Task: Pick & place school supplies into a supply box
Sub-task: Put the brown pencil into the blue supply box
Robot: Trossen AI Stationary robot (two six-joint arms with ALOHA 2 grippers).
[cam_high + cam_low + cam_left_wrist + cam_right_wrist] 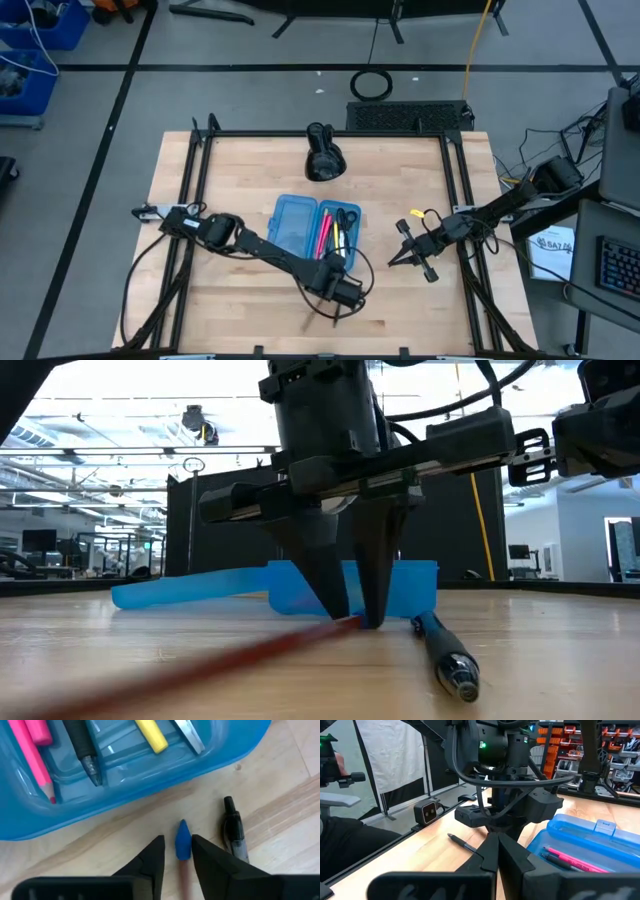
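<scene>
- The left gripper [177, 851] is seen lowered to the wooden table [420, 310] just in front of the blue case [297, 225]; its two fingers are set narrowly apart on either side of a pencil [183, 851] with a blue tip. Contact between the pads and the pencil cannot be confirmed, so a grip is not recorded.
- Most of the pencil's shaft is hidden under the wrist; in the low view it appears only as a reddish blur running toward the camera.
- A black pen [234, 831] is observed lying on the table just beside the gripper, apart from the case.
- The case is translucent blue with rounded corners, lying open near the table's middle. Inside are noted a pink pencil [31, 755], a black pen, a yellow item [151, 735] and what is probably a scissor blade [190, 735], all cut off by the frame edge.
- No legible writing or brand is found.
- The right gripper [408, 252] is held closed and empty above the table, right of the case.
</scene>
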